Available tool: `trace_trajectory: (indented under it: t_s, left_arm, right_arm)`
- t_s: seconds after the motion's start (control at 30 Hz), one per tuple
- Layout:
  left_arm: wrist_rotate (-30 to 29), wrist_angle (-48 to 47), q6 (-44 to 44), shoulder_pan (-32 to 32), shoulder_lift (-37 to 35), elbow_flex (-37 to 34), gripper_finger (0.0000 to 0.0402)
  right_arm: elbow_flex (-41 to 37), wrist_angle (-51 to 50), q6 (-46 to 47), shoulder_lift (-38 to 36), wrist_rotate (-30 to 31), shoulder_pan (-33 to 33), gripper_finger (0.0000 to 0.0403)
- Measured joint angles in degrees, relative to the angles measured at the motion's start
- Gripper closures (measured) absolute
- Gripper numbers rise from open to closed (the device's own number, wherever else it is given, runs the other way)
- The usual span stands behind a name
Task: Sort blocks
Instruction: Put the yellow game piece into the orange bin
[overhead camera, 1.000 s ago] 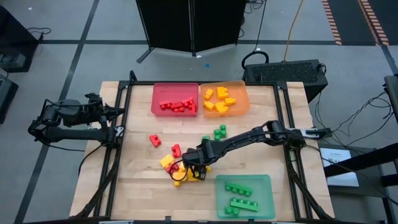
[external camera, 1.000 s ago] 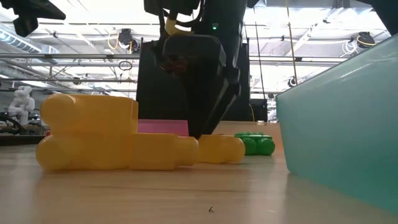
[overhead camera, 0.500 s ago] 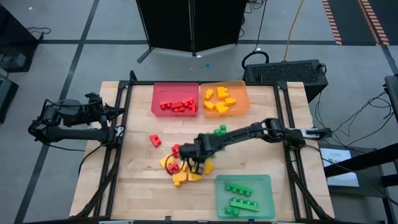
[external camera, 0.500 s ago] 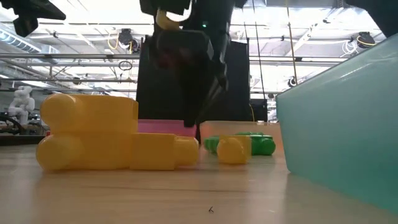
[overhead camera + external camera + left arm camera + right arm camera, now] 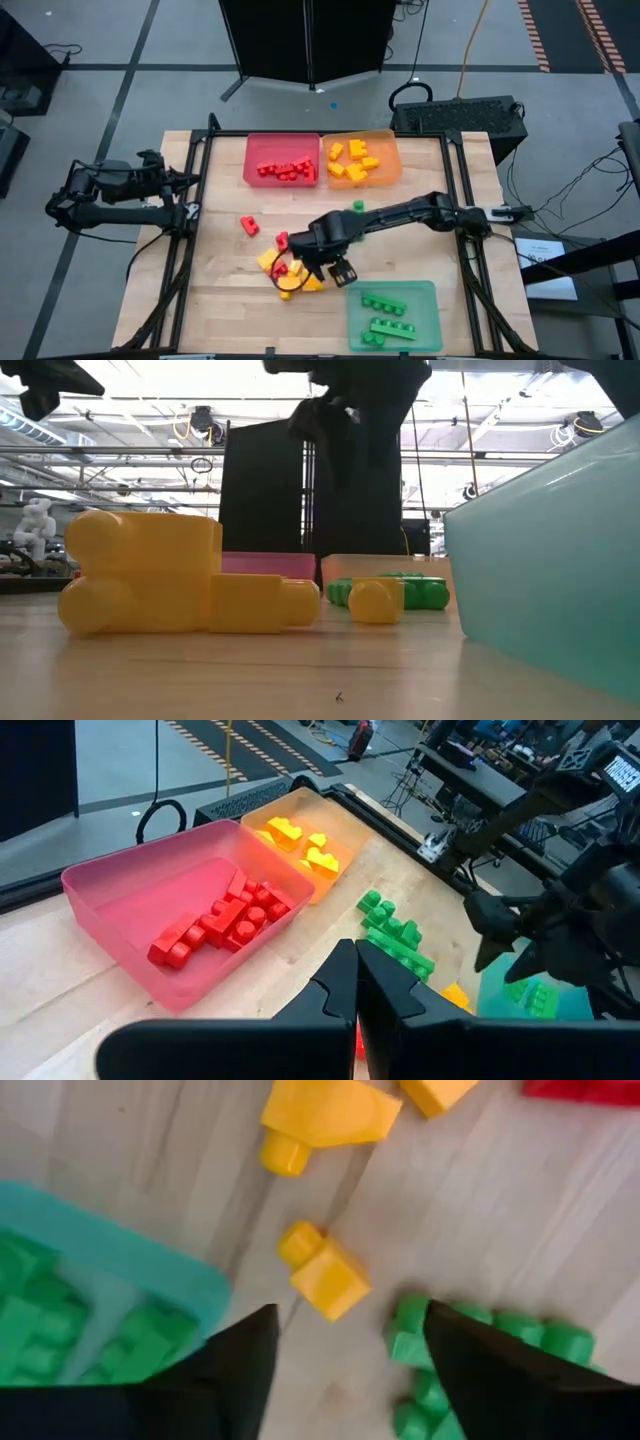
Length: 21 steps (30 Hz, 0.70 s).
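Loose blocks lie mid-table: three red ones [image 5: 249,226] [image 5: 283,240], a yellow heap [image 5: 285,278] and green ones [image 5: 357,207] partly under my right arm. My right gripper [image 5: 340,270] hangs open and empty above the wood, between the yellow heap and the green tray [image 5: 392,315]. Its wrist view shows the open gripper [image 5: 350,1320] over a small yellow block [image 5: 325,1275], with green blocks [image 5: 480,1350] beside it. The low view shows the gripper [image 5: 350,410] high above that small yellow block [image 5: 375,600]. My left gripper [image 5: 185,182] waits shut at the table's left edge and also shows in its wrist view [image 5: 357,982].
The red tray [image 5: 281,148] with red blocks and the orange tray [image 5: 385,145] with yellow blocks stand side by side at the far edge. The green tray holds green blocks at the near right. A black frame rail runs along each side of the table.
My right gripper has risen from the yellow heap and gone a little toward the table's right edge, toward the green tray. The small yellow block that lay against the big yellow one now lies apart from it, a little to the right.
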Motion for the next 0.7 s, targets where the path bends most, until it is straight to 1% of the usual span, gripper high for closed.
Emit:
trace_trajectory:
  t_s: [0.1, 0.2, 0.37, 0.7]
  left_arm:
    - [0.0, -1.3, 0.0, 0.0, 0.0, 0.0, 0.04]
    - [0.0, -1.3, 0.0, 0.0, 0.0, 0.0, 0.04]
    - [-0.4, -1.3, 0.0, 0.0, 0.0, 0.0, 0.04]
    - [-0.5, -1.3, -0.1, 0.0, 0.0, 0.0, 0.04]
  right_arm:
    - [-1.4, 1.8, -1.2, 1.6, 1.4, 0.7, 0.0117]
    - [-2.8, 2.4, -1.6, 3.1, 2.6, 1.2, 0.01]
    - [-4.2, 3.0, -3.0, 5.3, 2.6, 1.8, 0.0102]
    - [-4.2, 5.1, -4.7, 10.2, 2.6, 2.0, 0.0117]
